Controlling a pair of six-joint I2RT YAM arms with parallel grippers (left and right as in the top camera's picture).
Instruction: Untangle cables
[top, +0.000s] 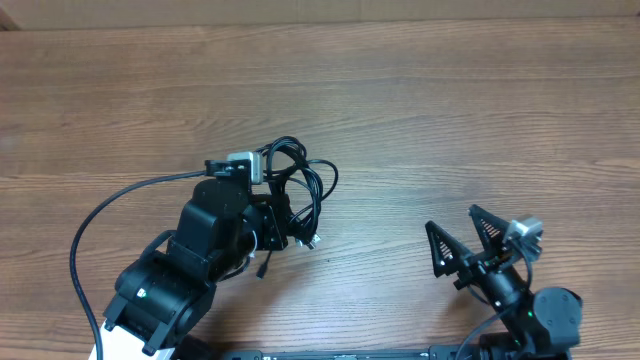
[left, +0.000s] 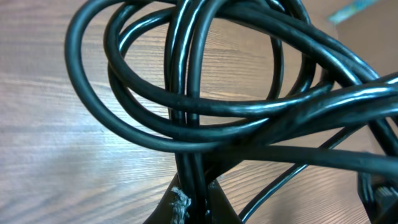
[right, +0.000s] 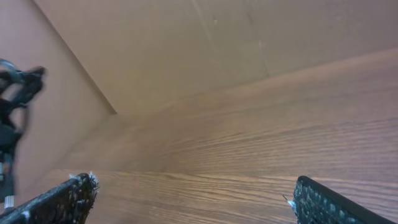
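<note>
Bunching into one knot, the cables (top: 298, 178) sit right at the tips of the left gripper (top: 292, 218), with thin black loops fanning out past the fingertips, away from the arm.

Left wrist view: several glossy loops of the cables (left: 186, 106) cross each other directly ahead of the fingers. Two strands run side by side straight down into the gap between the fingertips (left: 179, 204). Left gripper (left: 198, 202) is clamped on those two strands, jaws nearly together. The rest of the clump hangs well above the wood.

A silvery plug end (top: 312, 240) lies just beside the left fingers, on the side facing the other arm.

Right gripper (top: 450, 216) is well apart from the knot, fingers spread wide with nothing between them. Right wrist view confirms it: one finger (right: 62, 200) in each bottom corner, with only bare wood of the table (right: 249, 149) between and ahead of them. A blurred bit of the cables (right: 12, 93) shows far out beyond the left-hand finger, at the frame edge. A plain tan panel (right: 186, 50) stands past the table's far edge, ahead of the open fingers.
</note>
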